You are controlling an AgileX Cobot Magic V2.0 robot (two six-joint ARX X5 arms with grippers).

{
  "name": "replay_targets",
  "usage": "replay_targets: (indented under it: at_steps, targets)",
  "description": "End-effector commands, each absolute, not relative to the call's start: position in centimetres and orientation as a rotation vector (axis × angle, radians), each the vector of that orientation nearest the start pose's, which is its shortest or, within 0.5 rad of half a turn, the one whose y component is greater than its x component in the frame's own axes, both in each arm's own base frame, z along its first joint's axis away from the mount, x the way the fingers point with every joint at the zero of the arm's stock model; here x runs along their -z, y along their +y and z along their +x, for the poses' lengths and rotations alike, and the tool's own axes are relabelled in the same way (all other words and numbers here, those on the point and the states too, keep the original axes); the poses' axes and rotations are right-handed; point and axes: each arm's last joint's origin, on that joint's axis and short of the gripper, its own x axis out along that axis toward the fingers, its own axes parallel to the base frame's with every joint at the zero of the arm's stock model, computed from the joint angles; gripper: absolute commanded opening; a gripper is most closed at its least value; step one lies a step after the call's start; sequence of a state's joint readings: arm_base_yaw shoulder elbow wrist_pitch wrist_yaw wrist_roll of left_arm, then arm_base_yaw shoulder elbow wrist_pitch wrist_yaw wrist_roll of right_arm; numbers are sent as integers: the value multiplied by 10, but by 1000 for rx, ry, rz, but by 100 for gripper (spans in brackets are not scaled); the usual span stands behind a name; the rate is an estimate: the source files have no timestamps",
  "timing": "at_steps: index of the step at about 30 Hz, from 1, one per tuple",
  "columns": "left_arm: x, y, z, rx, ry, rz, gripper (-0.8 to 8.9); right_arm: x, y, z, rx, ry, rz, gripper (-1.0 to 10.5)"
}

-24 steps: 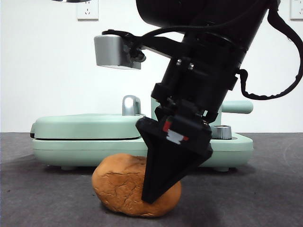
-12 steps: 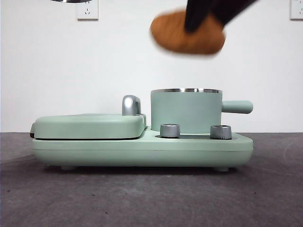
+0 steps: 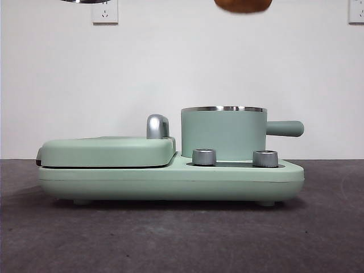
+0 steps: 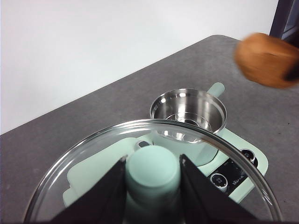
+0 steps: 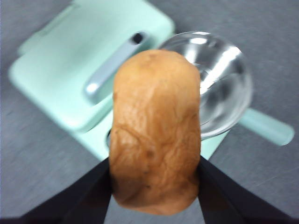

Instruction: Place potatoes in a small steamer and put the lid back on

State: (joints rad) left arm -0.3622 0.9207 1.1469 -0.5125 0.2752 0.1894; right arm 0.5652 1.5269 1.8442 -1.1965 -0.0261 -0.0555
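My right gripper [image 5: 154,186] is shut on the orange-brown potato [image 5: 155,130] and holds it high above the appliance. Only the potato's underside [image 3: 243,5] shows at the top edge of the front view. In the left wrist view the potato [image 4: 266,60] hangs in the air beyond the pot. The small steamer [image 3: 223,133] stands open on the right of the mint-green base, its steel bowl empty [image 4: 188,112]. My left gripper [image 4: 153,186] is shut on the mint-green knob [image 4: 153,170] of the lid [image 4: 93,149], held high; its steel rim [image 3: 85,1] peeks in at the front view's top.
The flat griddle cover [image 3: 108,151] with its chrome handle [image 3: 157,126] lies shut on the left of the base. Two steel knobs [image 3: 205,157] sit on the base in front of the pot. The pot's handle [image 3: 284,128] sticks out to the right.
My right gripper took the potato off the table in front of the appliance and lifted it up and to the right, almost out of the front view's top.
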Motion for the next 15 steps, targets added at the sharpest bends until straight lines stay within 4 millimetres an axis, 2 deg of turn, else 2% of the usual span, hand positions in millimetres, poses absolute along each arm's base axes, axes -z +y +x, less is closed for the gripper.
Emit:
replay_targets:
  at_steps: [1,7,15]
  targets:
    - [-409,-70,162,658,181,185,15,-419,160,271,-563,866,-314,200]
    - [-409,-70,163,658,182,185,15,-391,168,323,-526,928,-332,200]
    - [-409,-70,163,657,183,183,15,-346,179,365,-538,982,-333,200]
